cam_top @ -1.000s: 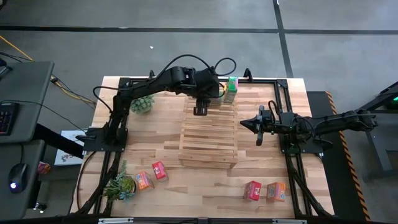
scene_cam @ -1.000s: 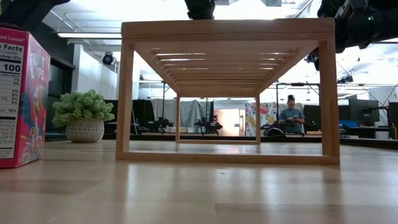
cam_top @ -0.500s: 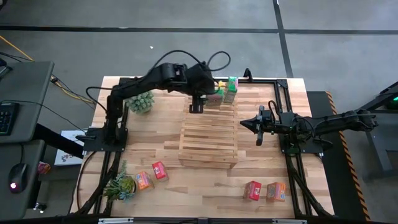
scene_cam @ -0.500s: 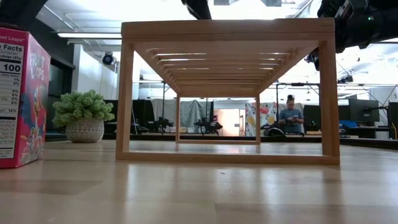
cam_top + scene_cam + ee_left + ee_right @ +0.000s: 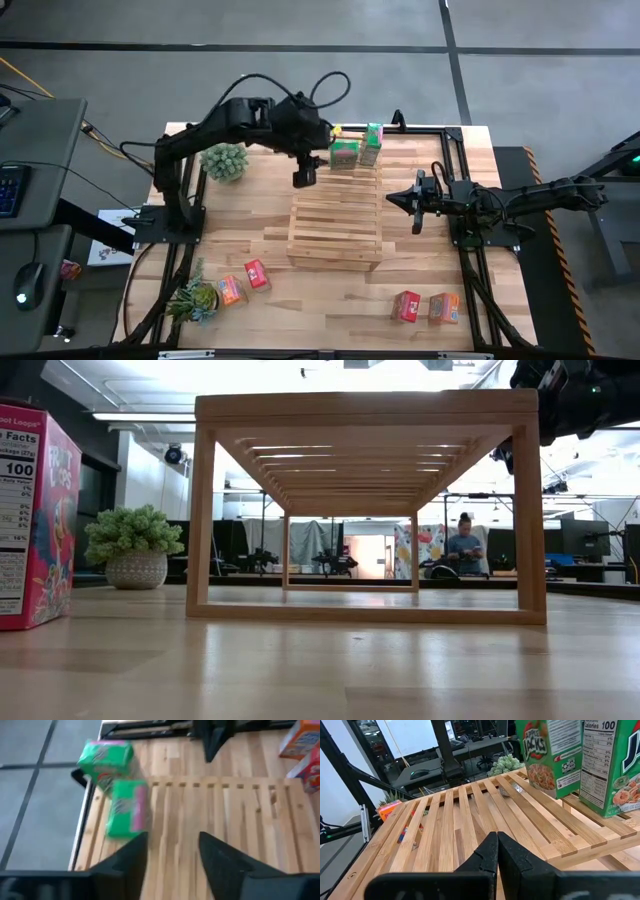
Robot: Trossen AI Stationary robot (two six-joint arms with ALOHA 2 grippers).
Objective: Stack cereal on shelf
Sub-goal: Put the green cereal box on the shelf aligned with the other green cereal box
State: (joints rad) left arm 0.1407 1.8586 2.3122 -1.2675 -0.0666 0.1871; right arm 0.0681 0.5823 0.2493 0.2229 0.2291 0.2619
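The shelf (image 5: 335, 222) stands mid-table; the low view shows its frame (image 5: 365, 505). Two green cereal boxes (image 5: 344, 154) (image 5: 372, 143) rest on its far end, side by side, as the right wrist view shows (image 5: 542, 755) (image 5: 610, 765). My left gripper (image 5: 304, 180) (image 5: 172, 840) is open and hovers over the shelf's far left corner, left of the nearer green box (image 5: 125, 807). My right gripper (image 5: 395, 198) (image 5: 496, 842) is shut and waits level off the shelf's right side.
A red box (image 5: 257, 273) and an orange box (image 5: 231, 290) lie near the left front, beside a plant (image 5: 195, 298). Another red box (image 5: 405, 305) and orange box (image 5: 444, 306) sit front right. A second plant (image 5: 225, 160) stands far left. A person shows in the room behind.
My left gripper has risen over the shelf's far end, and it has left the top of the low view. A second green box that was under the arm now stands uncovered next to the first.
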